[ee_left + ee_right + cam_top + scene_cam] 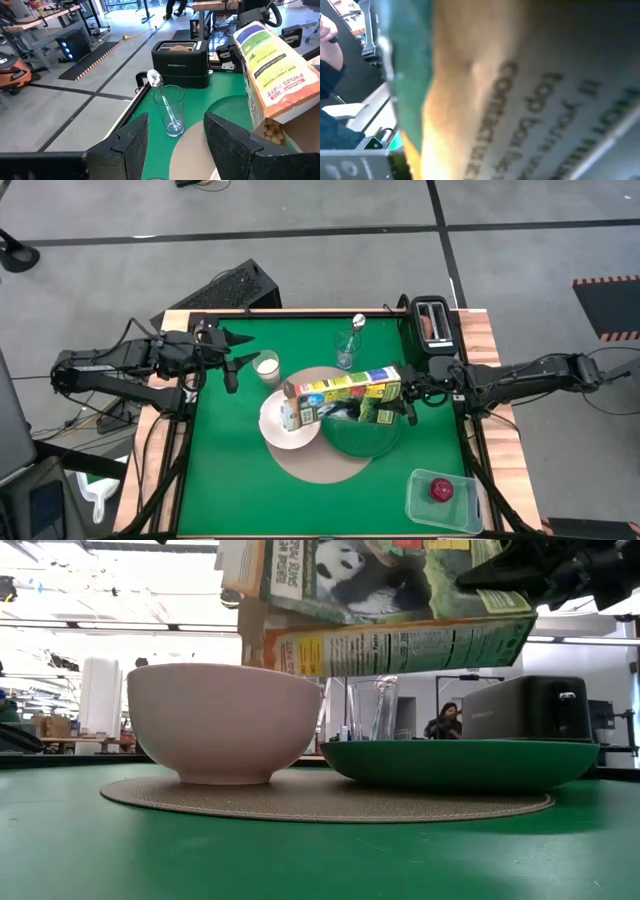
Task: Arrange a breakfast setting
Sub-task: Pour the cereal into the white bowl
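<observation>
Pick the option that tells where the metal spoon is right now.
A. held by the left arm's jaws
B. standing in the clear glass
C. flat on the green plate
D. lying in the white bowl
B: the metal spoon stands upright inside the clear glass, near the toaster, while the left gripper is open and holds nothing.

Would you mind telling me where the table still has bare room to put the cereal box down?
The green table lies bare between the round tan mat and the near-left corner. The centre is crowded: white bowl, green plate, cereal box in the right gripper. A fruit container fills the near-right corner.
</observation>
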